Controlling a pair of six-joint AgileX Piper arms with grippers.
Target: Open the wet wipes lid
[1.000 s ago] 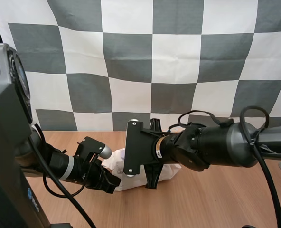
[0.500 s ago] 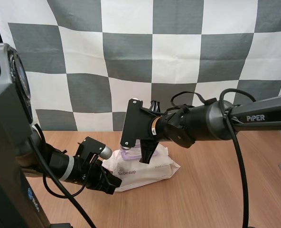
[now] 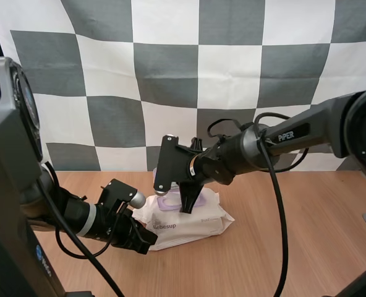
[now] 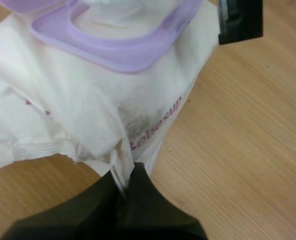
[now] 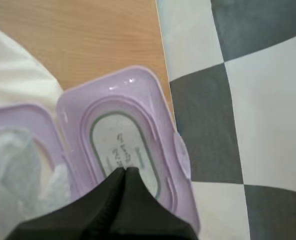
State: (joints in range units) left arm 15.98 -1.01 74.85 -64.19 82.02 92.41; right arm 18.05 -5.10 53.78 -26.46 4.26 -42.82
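Two grippers: left gripper [image 4: 128, 175] pinches "Bebesup" pack [image 4: 88, 110], right gripper [image 5: 124, 172] pressed together at lid [image 5: 123, 130].

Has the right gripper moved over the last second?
Yes. Against the wet wipes pack, the right gripper has gone from its near edge to its far side.
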